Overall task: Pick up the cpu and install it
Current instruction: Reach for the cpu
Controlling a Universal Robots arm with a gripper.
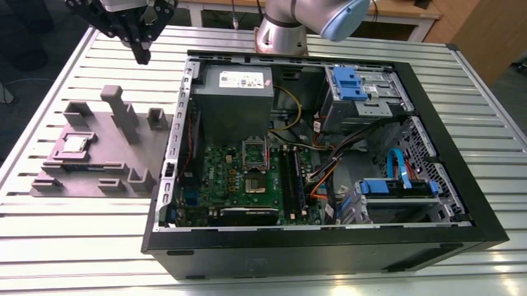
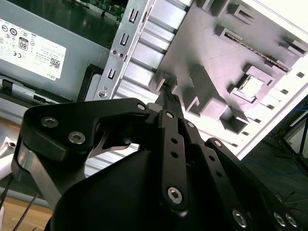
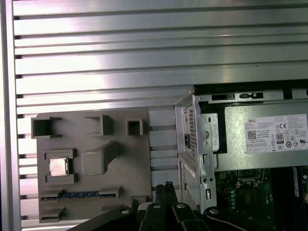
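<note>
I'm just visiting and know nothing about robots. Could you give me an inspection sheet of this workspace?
Surface: ribbed silver metal table, bearing everything.
Job's things: small square silvery cpu lies in a grey plastic holder tray, beside the open black computer case; green motherboard inside.
Clutter: nothing seen.
Grippers: black gripper, fingers shut, empty, above the table, apart from the cpu.
Cables: blue flat cable and other cables inside the case.
Surroundings: wooden furniture beyond the table.

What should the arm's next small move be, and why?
Probably swing the gripper over the cpu and open it: the cpu lies in its recess on the grey fixture, outside the computer case, while the gripper hangs shut and empty, well apart from it.
</note>
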